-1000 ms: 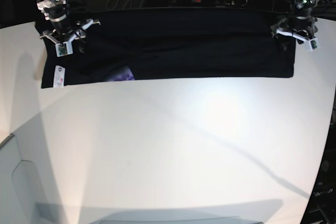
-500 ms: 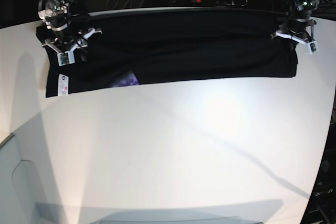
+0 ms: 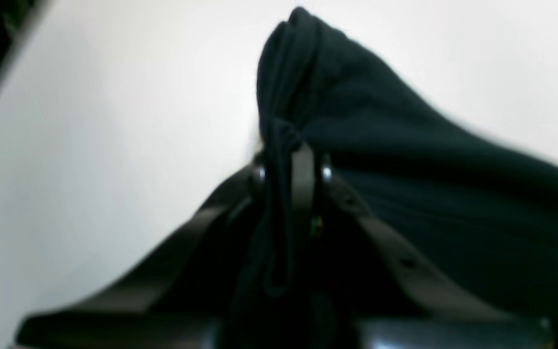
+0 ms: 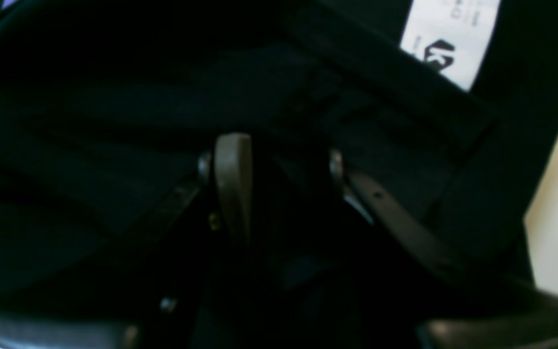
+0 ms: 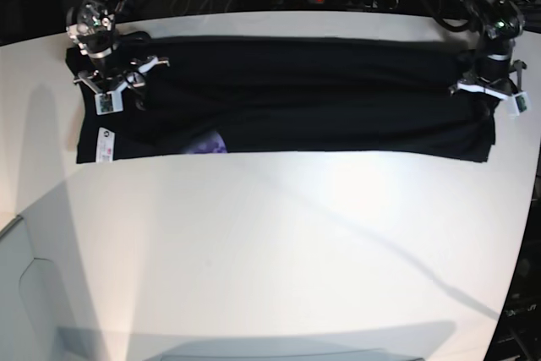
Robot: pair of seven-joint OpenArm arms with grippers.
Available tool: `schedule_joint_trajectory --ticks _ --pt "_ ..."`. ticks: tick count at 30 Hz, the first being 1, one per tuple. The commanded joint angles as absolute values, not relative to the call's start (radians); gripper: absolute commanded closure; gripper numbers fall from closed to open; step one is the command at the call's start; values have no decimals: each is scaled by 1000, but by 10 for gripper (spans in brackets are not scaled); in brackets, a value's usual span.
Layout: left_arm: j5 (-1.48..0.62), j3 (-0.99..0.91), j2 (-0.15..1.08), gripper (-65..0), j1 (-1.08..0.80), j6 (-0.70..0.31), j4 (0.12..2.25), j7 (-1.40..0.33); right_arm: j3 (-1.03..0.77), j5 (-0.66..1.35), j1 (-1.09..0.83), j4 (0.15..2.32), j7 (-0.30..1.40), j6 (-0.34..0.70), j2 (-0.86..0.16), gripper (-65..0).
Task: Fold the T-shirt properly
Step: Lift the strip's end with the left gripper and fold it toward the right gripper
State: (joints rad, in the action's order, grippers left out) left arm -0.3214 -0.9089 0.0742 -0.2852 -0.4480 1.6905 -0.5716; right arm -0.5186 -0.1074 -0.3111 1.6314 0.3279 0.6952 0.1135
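White label (image 4: 448, 41) on the large black cloth T-shirt (image 5: 296, 90): we see a black mark and tiny print, too blurred to read.
Other readable text: we find none.

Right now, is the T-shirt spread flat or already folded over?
Folded over: the T-shirt lies as a long narrow band with stacked layers, its white label at one end.

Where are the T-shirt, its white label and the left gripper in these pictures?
T-shirt (image 5: 321, 90): base view, middle of the black cloth.
white label (image 5: 105, 144): base view, centre of the tag at the shirt's corner.
left gripper (image 3: 291, 160): left wrist view, between fingertips pinching the cloth.
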Motion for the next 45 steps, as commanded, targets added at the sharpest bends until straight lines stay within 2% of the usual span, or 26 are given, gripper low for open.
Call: schedule_joint_trajectory --ticks 1,5,9,16,25,35,45 --pt "-323 -914 58 0 -294 -447 1742 -555 -521 -148 -320 1629 386 698 111 -210" --pt "-318 -834 -44 0 -340 -447 1883 -555 -521 -148 -323 1629 386 698 116 -210" --pt "-318 -644 -105 0 -418 -437 1965 -553 -519 -148 -321 1632 386 698 128 -210" --pt "-302 -314 -107 0 -486 -433 1969 -549 -519 -148 -323 1632 386 698 134 -210" --pt "-108 27 -116 0 -455 -433 1946 -545 -519 -148 -323 1630 386 698 134 -210" --pt "-56 171 -116 0 -377 -433 1767 -545 -519 -148 -328 1630 386 698 133 -210" --pt "-54 177 -150 -1 -349 -433 1739 -545 -522 -148 -331 1630 386 698 130 -210"
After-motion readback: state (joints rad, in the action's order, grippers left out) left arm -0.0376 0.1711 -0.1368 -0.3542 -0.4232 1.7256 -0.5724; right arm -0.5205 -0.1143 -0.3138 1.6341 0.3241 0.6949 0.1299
